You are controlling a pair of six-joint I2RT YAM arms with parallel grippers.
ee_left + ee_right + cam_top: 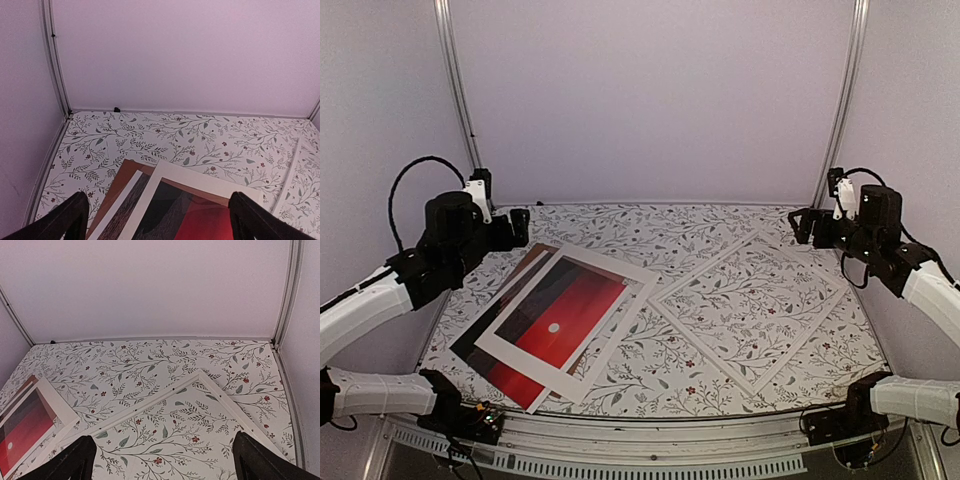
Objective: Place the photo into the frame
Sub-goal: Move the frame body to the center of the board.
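Photo [560, 322]: lying left on tabletop [650, 228] beneath white mat [620, 268]. Frame [750, 312]: lying close beside mat, right. Left pincer [518, 226], right pincer [803, 224]: hovering wide open, holding nothing. Handling: mat likely needing clearing first.

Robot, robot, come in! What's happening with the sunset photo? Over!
Left gripper and right gripper open, empty. Photo lying left of the frame, not inside. White mat on top of it, in the way.
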